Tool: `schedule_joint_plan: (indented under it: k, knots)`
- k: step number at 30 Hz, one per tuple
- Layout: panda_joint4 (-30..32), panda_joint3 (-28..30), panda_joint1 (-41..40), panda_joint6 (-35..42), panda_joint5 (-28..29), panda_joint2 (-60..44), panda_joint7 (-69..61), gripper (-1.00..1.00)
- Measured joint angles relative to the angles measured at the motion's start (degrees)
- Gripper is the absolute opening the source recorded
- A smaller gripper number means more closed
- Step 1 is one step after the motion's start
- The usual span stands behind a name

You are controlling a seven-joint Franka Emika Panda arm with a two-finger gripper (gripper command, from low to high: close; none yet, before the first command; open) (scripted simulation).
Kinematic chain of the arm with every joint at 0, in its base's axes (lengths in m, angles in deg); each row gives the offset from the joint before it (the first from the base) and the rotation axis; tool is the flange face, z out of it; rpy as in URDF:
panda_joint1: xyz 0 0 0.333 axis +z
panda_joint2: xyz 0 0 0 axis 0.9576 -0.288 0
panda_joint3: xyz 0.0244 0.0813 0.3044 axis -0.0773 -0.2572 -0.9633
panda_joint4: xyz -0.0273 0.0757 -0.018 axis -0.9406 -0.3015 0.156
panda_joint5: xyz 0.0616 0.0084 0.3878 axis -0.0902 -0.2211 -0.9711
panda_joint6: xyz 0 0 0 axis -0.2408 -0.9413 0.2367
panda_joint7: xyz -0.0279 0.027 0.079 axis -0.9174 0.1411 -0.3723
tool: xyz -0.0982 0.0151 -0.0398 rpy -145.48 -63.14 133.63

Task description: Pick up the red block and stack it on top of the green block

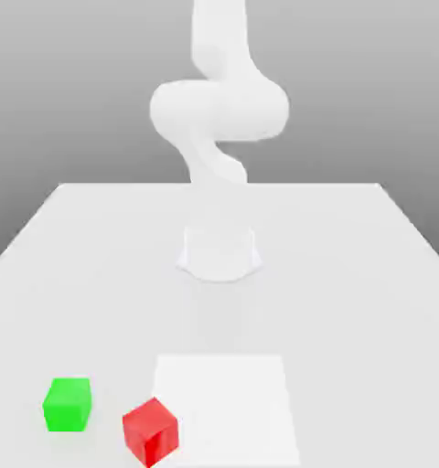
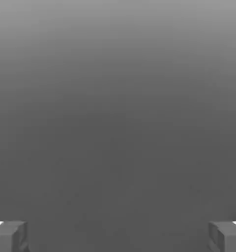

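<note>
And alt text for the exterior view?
A red block and a green block sit apart on a pale table, the red one by a white square; behind them stands a white robot arm.

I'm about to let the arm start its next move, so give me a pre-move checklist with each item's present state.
Gripper open: ok.
Gripper empty: ok, nothing between the fingers.
Red block unstacked, top uncovered: ok.
Green block top free to receive it: ok.
Blocks apart from each other: ok, a gap shows.
Gripper lined up over red block: no.
</note>
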Motion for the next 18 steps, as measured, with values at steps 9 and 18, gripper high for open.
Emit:
schedule_joint_plan:
  k: [9, 18]
  knots:
    - [2.96, 10.05, 7.38, -6.49, -5.85, -19.09, -20.79, 0.00]
    - [5.86, 14.45, 9.19, -12.84, -11.57, -37.85, -41.21, 0.00]
